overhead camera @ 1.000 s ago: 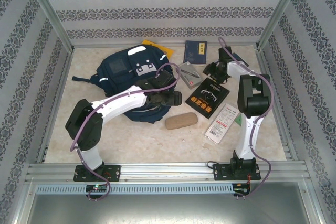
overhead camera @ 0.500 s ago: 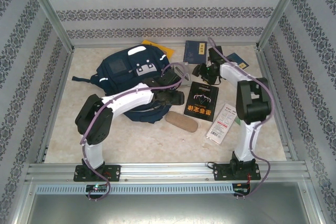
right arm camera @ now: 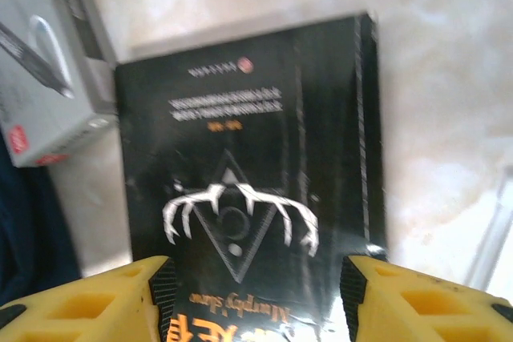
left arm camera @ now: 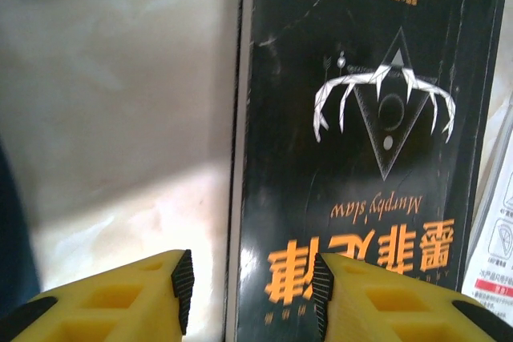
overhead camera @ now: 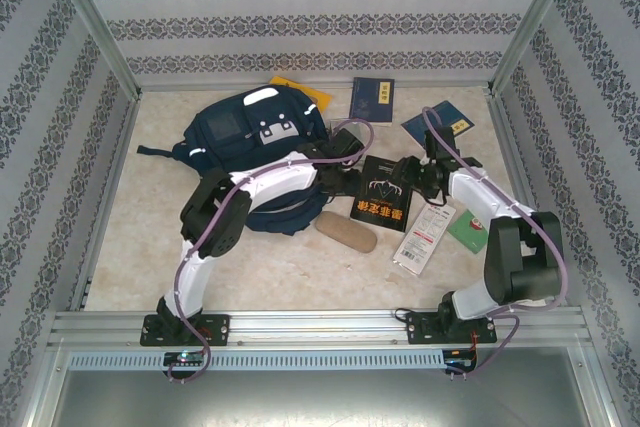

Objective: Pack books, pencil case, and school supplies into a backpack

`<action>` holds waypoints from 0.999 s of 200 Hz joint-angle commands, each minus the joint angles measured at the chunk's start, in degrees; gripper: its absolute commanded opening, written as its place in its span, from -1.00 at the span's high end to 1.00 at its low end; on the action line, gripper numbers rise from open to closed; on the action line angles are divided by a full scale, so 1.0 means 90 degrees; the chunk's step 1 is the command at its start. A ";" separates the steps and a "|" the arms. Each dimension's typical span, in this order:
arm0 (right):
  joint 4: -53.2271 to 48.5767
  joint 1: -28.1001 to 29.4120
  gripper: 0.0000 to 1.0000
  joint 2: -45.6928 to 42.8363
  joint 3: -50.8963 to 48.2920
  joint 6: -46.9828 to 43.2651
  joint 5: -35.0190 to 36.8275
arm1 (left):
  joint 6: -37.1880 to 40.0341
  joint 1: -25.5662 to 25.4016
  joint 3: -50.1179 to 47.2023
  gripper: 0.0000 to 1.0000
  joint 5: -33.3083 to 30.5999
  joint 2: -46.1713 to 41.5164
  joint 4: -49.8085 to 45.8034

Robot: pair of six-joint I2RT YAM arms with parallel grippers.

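The left claw [left arm camera: 252, 286] stands released, its yellow jaws apart either side of the long edge of the black book [left arm camera: 361, 118] (one over the cover, one over bare table [left arm camera: 120, 118]). The right claw [right arm camera: 252, 294] is spread too, grasping nothing, with the same book flat just ahead and beneath it and the grey pen box [right arm camera: 48, 86] ahead to its left.

I see backpack [overhead camera: 235, 137] rear left on desk [overhead camera: 280, 272]; book [overhead camera: 382, 195] just right of it; pencil case [overhead camera: 345, 231] before both; packet [overhead camera: 424, 237] right of case.
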 commanded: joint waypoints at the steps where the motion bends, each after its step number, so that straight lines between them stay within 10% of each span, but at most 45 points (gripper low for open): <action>1: 0.0230 -0.0059 -0.13 -0.0142 -0.0274 -0.0063 -0.0029 | 0.0268 -0.0068 0.0397 0.08 0.0177 0.0353 -0.0016; 200: -0.0110 -0.0019 -0.08 0.0636 -0.0598 -0.0011 0.0367 | 0.0118 -0.0068 0.0527 0.40 -0.0528 0.0946 -0.0762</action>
